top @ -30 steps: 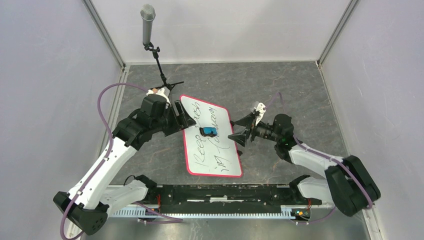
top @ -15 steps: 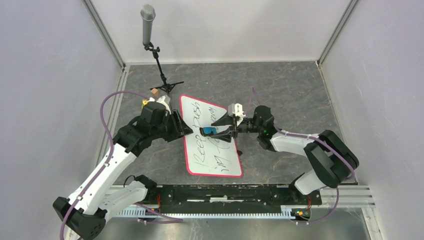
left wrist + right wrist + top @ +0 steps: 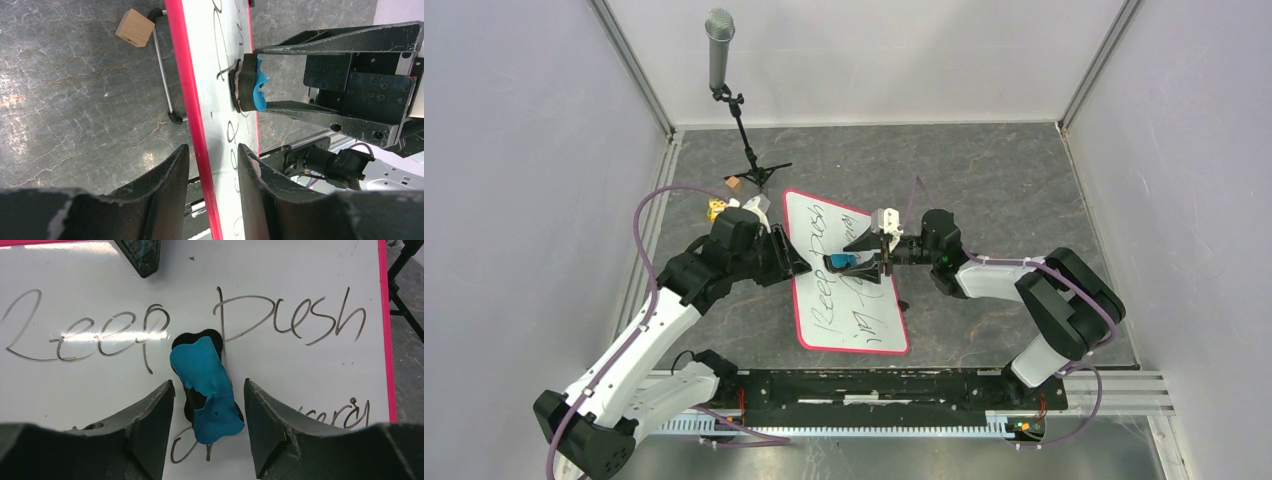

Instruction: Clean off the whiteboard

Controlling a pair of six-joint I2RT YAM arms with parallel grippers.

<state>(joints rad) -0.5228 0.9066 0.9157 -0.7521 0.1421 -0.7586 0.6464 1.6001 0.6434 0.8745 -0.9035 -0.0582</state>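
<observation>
Checking in from the remote station. The big white rectangular whiteboard with the thin pink-red rim [image 3: 849,305] [image 3: 210,75] [image 3: 300,270] stands propped up on the dark grey marbled tabletop [image 3: 984,170], about mid-table between the two arms and turned at a slight angle. It's got black handwriting all over it; I can make out "Keep Push" on my right wrist cam, with more scrawl below.

A small eraser with a blue top and black felt pad [image 3: 841,262] [image 3: 248,82] [image 3: 205,375] sits on the board, right among the lettering. The right gripper [image 3: 856,262] [image 3: 208,385] [image 3: 257,77] is at it with the claw partly open, one finger on each side of the eraser. On the wrist cam I see a sliver of white board on both sides, so it isn't pinching. I can't tell whether the tips touch the board.

The left gripper [image 3: 799,265] [image 3: 212,147] is at the board's left edge. Its claw is parted a moderate amount with the pink rim running between the fingers, and it's holding nothing as far as I can see.

Off the board's far left corner there's a little light wooden cube [image 3: 735,184] [image 3: 135,27], and behind that a grey microphone on a black tripod stand [image 3: 719,45].
</observation>
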